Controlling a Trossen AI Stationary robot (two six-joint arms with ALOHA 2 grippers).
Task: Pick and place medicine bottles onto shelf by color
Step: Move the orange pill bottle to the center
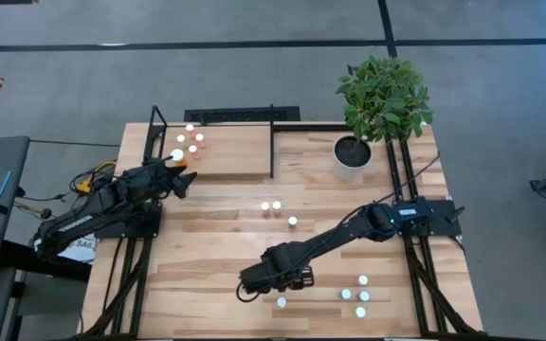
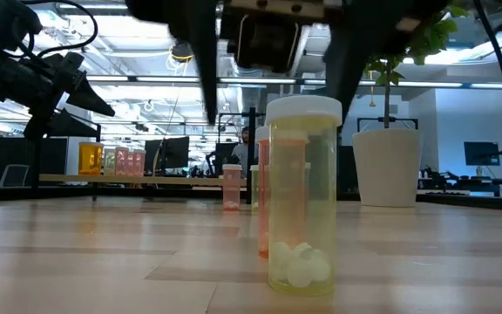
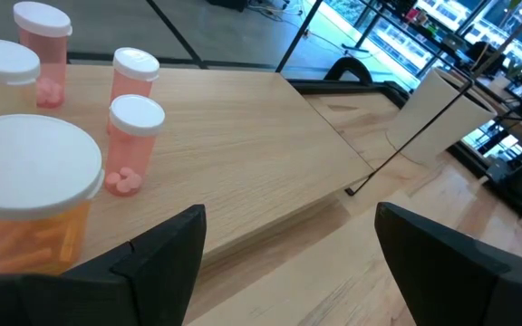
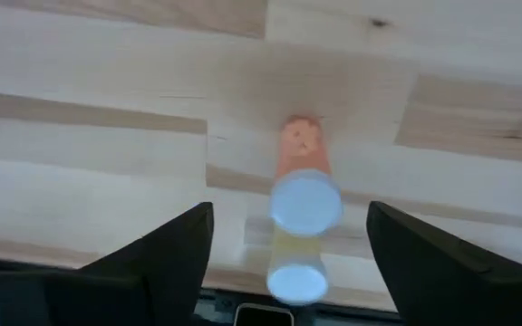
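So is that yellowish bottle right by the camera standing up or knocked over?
Upright. The yellowish bottle stands on its base on the table, white cap on top, pills settled at the bottom.

Potted plant (image 1: 384,97) in white pot (image 1: 353,154) at far right table (image 1: 216,256) corner; grey floor (image 1: 254,57) beyond.

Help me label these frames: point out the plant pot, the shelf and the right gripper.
plant pot (image 1: 353,154): high view, white rim.
shelf (image 1: 240,156): high view, bare part of the board.
right gripper (image 4: 288,240): right wrist view, between its open fingertips.

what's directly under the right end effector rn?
Two upright white-capped bottles: an orange-tinted bottle and a yellowish bottle beside it, between the open right end effector fingers. The yellowish one's base is hidden from the wrist camera.
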